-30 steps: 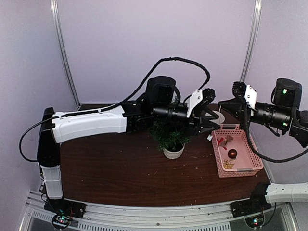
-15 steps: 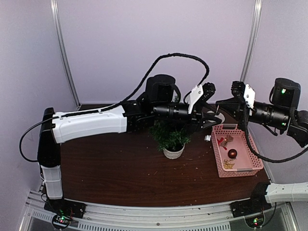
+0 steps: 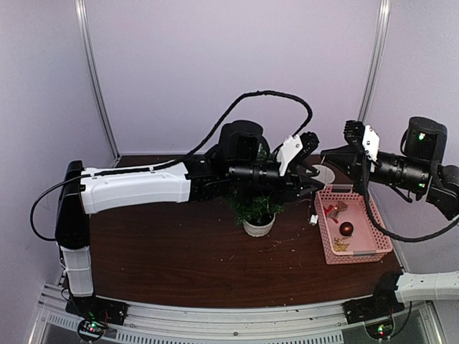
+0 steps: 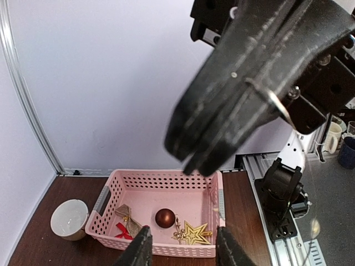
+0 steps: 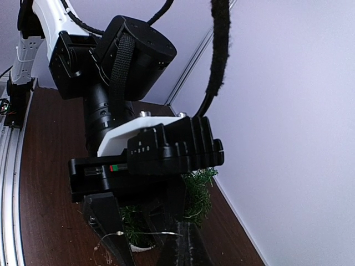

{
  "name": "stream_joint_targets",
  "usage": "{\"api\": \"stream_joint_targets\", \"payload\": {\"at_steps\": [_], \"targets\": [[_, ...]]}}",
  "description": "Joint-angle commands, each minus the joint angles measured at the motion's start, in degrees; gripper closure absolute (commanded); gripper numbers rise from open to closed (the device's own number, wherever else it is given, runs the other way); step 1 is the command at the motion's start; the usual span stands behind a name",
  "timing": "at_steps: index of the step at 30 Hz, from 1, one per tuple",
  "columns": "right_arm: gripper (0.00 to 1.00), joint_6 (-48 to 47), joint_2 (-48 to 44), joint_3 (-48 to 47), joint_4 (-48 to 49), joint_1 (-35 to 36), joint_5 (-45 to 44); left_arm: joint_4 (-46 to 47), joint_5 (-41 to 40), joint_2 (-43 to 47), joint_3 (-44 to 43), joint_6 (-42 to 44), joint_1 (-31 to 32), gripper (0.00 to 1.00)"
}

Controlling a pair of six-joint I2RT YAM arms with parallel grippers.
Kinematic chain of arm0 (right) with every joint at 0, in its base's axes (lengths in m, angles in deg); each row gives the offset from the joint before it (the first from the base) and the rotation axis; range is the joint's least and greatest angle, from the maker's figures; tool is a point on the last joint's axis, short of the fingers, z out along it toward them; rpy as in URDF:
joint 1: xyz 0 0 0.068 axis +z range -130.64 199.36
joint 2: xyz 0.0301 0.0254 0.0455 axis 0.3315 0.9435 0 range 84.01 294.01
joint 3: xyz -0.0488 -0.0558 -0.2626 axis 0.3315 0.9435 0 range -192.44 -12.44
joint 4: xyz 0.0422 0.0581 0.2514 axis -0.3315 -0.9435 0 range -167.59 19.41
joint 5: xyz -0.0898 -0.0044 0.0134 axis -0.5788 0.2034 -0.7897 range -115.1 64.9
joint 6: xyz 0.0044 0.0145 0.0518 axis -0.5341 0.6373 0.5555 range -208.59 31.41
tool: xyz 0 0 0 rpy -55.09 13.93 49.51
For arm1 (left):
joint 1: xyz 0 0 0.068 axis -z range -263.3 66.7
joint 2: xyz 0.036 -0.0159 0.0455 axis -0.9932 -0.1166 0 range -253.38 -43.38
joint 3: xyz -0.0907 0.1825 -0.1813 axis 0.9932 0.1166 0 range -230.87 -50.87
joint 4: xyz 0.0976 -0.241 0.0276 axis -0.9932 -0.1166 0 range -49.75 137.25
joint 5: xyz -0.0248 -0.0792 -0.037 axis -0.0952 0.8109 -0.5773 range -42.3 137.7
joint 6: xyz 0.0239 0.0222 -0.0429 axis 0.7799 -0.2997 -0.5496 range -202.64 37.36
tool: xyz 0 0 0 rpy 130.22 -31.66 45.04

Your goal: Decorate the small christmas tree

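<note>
The left arm reaches from its base at the left edge across the bench (image 3: 165,251). A second ago its far end drooped toward the right. Now it lies nearly level and sits slightly further right.

The small christmas tree (image 3: 251,206) stands in its white pot (image 3: 258,228) at mid-bench, directly under that arm. Its top is hidden behind the arm. Tree and pot have not shifted.

The left tool (image 3: 315,179) hangs just left of the pink basket (image 3: 356,256). It has lifted from its earlier downward tilt. Its fingers (image 4: 140,249) stand moderately apart.

A small pale item (image 3: 313,219) shows just beside the basket's left wall, lower in the top view than a second ago. Whether it hangs or lies on the bench cannot be told.

The white cup (image 4: 69,219) stands just beyond the basket's far left corner.

The right tool (image 4: 191,160) faces the left one from close above, its jaws pressed together. It has crept slightly left. A thin wire loop (image 4: 279,106) lies against its fingers; whether they pinch it is unclear.

The basket rests at the right end, unmoved. It holds a dark red ball (image 4: 165,217), a gold star (image 4: 194,233) and a red bow (image 4: 123,230).
</note>
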Motion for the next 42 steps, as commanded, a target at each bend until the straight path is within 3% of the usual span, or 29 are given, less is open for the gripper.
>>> {"api": "stream_joint_targets", "payload": {"at_steps": [1, 5, 10, 14, 31, 42], "targets": [[1.00, 1.83, -0.27, 0.96, 2.53, 0.60, 0.51, 3.59, 0.68, 1.88, -1.19, -0.54, 0.39, 0.62], [1.00, 2.10, -0.18, 0.93, 2.88, 0.61, 0.83, 5.82, 0.26, 1.79, -1.43, -3.24, 0.49, 0.70], [1.00, 2.65, -0.13, 1.15, 3.22, 0.68, 1.47, 5.97, 0.23, 1.76, -2.32, -2.84, 0.49, 0.88], [1.00, 2.74, 0.03, 1.35, 3.80, 0.71, 1.45, 6.42, 3.10, 1.76, -2.36, -3.61, 0.48, 0.76], [1.00, 2.65, -0.50, 1.69, 3.17, 0.79, 1.10, 3.76, 9.78, 3.97, 0.97, -2.31, 0.31, 0.56], [1.00, 3.84, 0.04, 1.69, 3.64, 0.84, 2.46, 7.92, 5.38, 2.62, -0.90, -6.66, 0.31, 0.69]]}}
